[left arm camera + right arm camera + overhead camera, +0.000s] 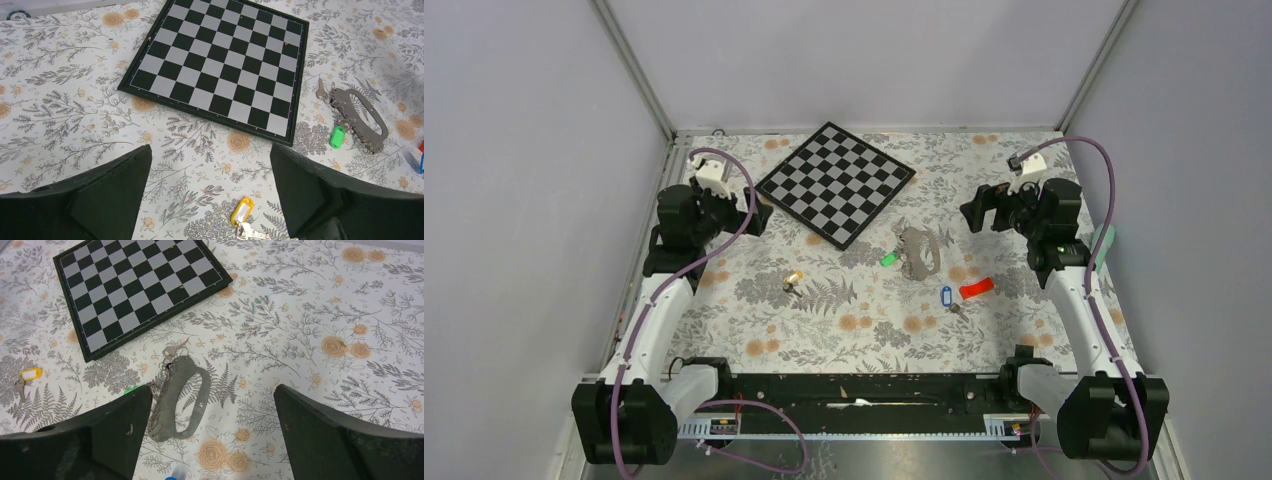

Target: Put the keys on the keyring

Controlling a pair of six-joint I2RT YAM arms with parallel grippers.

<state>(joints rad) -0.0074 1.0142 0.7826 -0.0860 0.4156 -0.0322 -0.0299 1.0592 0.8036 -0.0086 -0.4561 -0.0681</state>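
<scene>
The grey oval keyring (pixel 921 268) (pixel 347 95) (pixel 165 410) lies flat mid-table, a bare key (pixel 321 90) (pixel 172 349) at its far end. A green-tagged key (pixel 888 258) (pixel 338 136) rests against its left side. The yellow-tagged key (pixel 792 280) (pixel 243 209) (pixel 30 373) lies alone further left. A blue-tagged key (pixel 945 296) and a red tag (pixel 976 289) lie just in front of the ring. My left gripper (pixel 759 218) (pixel 210 150) hovers open at the left, behind the yellow key. My right gripper (pixel 976 212) (pixel 212 387) hovers open to the right of the keyring. Neither holds anything.
A black-and-white checkerboard (pixel 836 183) (pixel 220 55) (pixel 135 285) lies angled at the back centre of the flowered tablecloth (pixel 754 330). Grey walls close in the table at the left, back and right.
</scene>
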